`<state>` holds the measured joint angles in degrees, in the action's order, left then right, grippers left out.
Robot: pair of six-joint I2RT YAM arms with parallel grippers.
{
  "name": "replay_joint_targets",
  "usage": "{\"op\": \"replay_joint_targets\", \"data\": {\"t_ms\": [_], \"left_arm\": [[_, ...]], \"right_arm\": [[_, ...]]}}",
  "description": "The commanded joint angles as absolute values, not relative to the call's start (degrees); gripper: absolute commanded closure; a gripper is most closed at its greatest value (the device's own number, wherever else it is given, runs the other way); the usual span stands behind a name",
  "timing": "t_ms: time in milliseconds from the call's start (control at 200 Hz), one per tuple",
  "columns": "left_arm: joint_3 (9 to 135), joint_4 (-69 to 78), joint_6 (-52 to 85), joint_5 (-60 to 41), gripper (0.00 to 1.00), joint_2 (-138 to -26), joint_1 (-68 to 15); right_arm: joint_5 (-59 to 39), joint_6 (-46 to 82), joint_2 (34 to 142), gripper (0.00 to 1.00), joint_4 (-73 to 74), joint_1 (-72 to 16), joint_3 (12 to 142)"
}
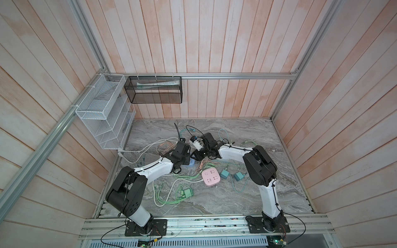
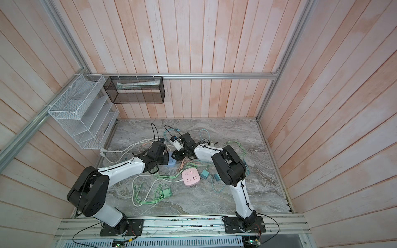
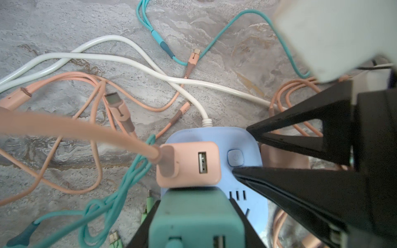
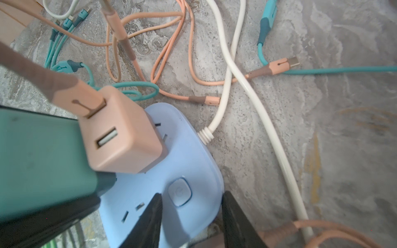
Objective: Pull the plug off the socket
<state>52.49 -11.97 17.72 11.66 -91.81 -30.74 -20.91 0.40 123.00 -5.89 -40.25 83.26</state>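
Blue plastic marks the socket block (image 4: 171,163), which lies on the marbled tabletop (image 1: 236,193) between the two arms. A peach plug (image 3: 189,164) sits in it, a cable of the same colour in its top. Just beside it stands a teal plug (image 3: 193,219), and the left claw (image 3: 193,232) is clenched on this one. The right claw (image 4: 191,214) straddles the block's edge by the round button (image 4: 179,191), its fingers (image 4: 148,223) apart and pressed against the blue body.

Tangled cables (image 3: 90,90) around blue socket (image 4: 189,163), pink plug (image 3: 189,164) atop.
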Motion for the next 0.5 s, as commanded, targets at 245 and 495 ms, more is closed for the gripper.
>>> {"op": "replay_joint_targets", "data": {"t_ms": [245, 495], "left_arm": [[48.56, -10.69, 19.24, 9.55, 0.84, -86.99, -29.14], [45.64, -11.21, 21.69, 7.68, 0.84, -84.11, -26.87]], "right_arm": [[-15.21, 0.61, 128.15, 0.58, -14.07, -39.02, 79.56], [-14.92, 0.9, 128.13, 0.57, -13.71, -38.59, 79.03]]}}
